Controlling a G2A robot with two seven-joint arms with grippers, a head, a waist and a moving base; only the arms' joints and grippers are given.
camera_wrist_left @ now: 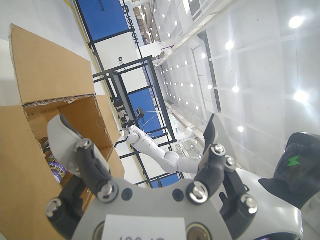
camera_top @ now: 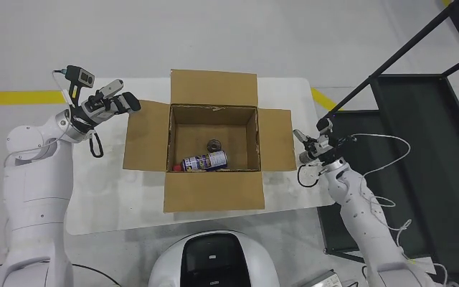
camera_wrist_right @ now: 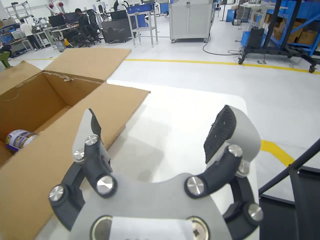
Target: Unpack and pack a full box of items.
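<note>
White lettering marks the blue wall panels (camera_wrist_left: pixel 112 18); the can (camera_top: pixel 204 162) carries a printed label.

left end effector (camera_wrist_left: pixel 135 123) — spread wide | box (camera_wrist_left: pixel 52 76) — flaps open | can (camera_wrist_left: pixel 56 170) inside

We see bright overhead light; round white ceiling lamps (camera_wrist_left: pixel 295 22) glare, and the brown cardboard box (camera_top: pixel 214 86) softly shadows the white worktop (camera_top: pixel 287 93).
</note>
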